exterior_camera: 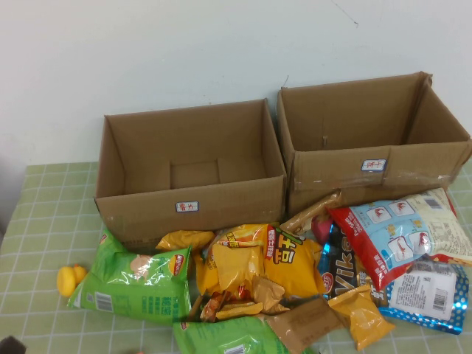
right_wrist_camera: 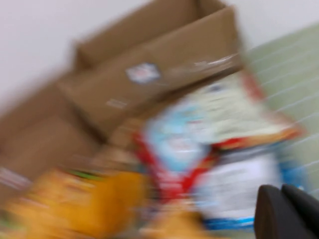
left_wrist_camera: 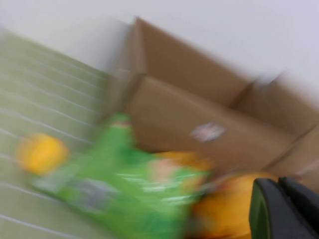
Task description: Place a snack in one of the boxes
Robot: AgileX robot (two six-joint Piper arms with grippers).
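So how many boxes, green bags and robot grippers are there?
Cardboard boxes: 2, the lower box and the taller taped box
Green bags: 2, the cucumber crisp bag and a second green bag at the front edge
Grippers: 2, left gripper over the table's left, right gripper over its right
Total: 6

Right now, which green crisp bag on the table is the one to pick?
Start at the lower, wider brown cardboard box on the left. Just in front of it lies the large bright green crisp bag, beside a small yellow toy. Its round red-and-yellow logo separates it from the white-labelled green bag.
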